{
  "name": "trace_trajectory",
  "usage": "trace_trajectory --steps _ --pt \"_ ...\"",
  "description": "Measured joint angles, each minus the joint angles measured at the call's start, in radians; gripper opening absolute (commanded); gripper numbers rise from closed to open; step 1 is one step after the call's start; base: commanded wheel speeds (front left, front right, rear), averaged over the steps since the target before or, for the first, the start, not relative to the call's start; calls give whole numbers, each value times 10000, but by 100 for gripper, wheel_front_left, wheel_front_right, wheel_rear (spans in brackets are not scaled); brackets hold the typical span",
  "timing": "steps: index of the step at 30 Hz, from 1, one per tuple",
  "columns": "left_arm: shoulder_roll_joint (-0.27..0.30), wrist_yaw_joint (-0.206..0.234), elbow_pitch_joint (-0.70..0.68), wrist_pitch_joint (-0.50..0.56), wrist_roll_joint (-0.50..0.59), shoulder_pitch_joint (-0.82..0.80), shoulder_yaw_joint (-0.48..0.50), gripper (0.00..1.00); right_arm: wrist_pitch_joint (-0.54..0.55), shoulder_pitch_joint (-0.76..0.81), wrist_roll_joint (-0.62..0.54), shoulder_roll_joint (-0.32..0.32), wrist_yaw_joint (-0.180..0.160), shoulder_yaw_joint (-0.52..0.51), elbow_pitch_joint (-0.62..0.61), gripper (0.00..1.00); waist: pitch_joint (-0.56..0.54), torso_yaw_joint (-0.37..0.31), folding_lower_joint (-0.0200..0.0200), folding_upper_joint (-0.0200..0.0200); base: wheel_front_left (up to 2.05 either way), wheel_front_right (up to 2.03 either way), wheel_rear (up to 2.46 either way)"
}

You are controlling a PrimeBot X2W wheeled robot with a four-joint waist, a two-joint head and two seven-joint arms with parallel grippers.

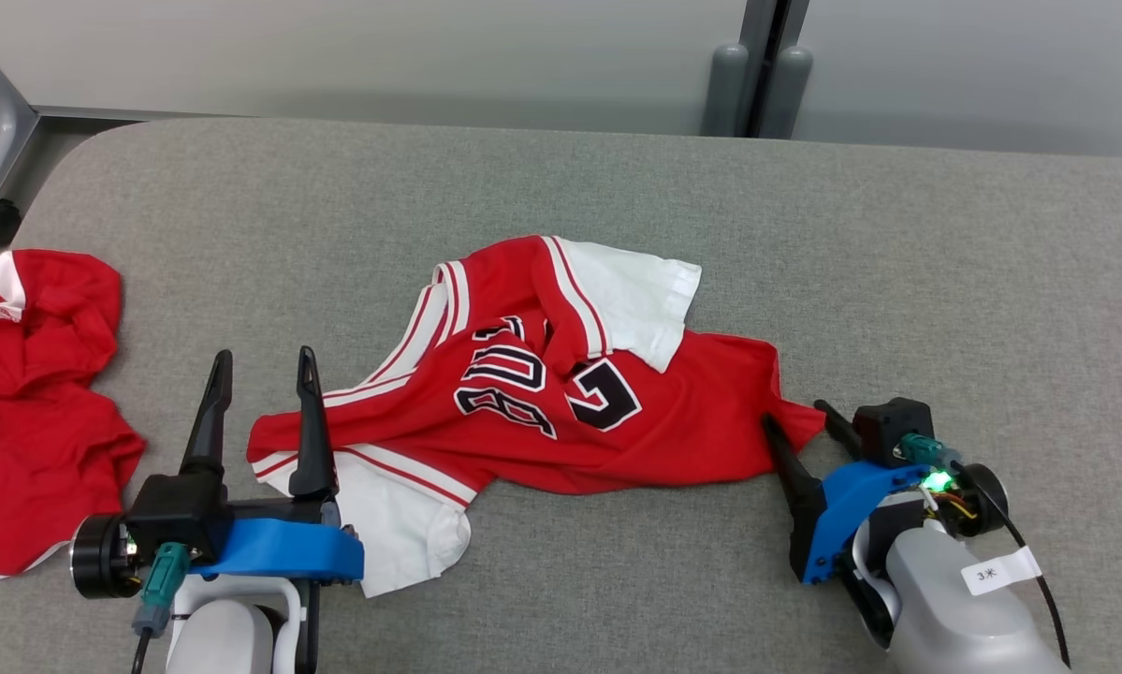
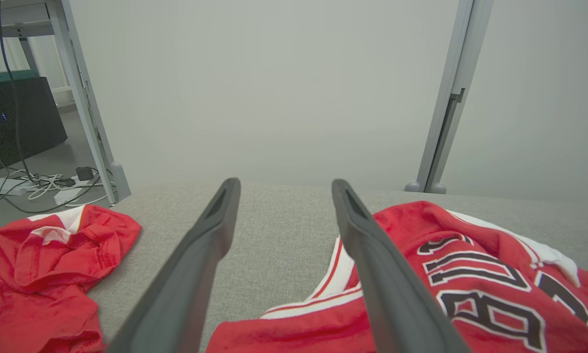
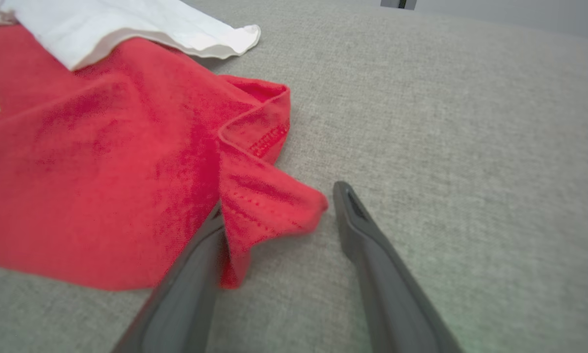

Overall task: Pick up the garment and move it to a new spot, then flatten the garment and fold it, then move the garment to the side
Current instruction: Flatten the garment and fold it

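Two open hands hold nothing. The right hand straddles a corner of the garment; the left hand hovers lower left.

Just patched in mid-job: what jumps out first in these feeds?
A crumpled red jersey with white sleeves and black lettering sprawls across the middle of the grey table. The open right gripper straddles its red corner, the open left gripper hovers by its white sleeve. A second red garment lies bunched at the left edge.

Garment on the table — other shirt to its left.
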Motion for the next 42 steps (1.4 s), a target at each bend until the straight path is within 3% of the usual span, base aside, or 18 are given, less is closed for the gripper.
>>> trace_trajectory --steps 1,6,17,23,29,34,36,37,42 --pt "0 10 8 0 -21 0 4 100 0 -42 165 21 0 98 56 0 -15 5 0 0 0 0 0" --pt "-2 27 65 0 -38 49 178 100 12 -13 802 127 2 669 -173 0 -202 -126 0 0 0 0 0" --pt "-4 42 42 0 -58 823 625 100 12 2336 1661 -401 12 878 -3260 0 -1110 -974 -1 0 0 0 0" --pt "-6 38 -42 0 -56 1037 675 100 245 3893 1848 -717 12 171 -5135 0 -1421 -1561 -1 0 0 0 0" --pt "-8 10 -84 0 -54 1053 696 100 1381 5706 1862 -1030 12 -1444 -7333 0 -1423 -1898 -3 0 0 0 0" --pt "-8 27 -79 0 -104 1040 667 100 2548 7099 1829 -658 12 -2359 -8617 0 -1379 -2007 -3 0 0 0 0" --pt "-8 33 -54 0 -105 1028 663 100 2782 7297 1732 -560 10 -2589 -9014 90 -1386 -2033 -2 0 0 0 0" --pt "-12 33 -54 0 -113 1025 656 100 2871 7339 1588 -525 10 -2667 -9198 100 -1391 -2039 -2 0 0 0 0" --pt "-12 33 -56 0 -115 1004 654 100 3007 7123 1137 -483 10 -2838 -10055 100 -1396 -2003 -2 0 0 0 0"
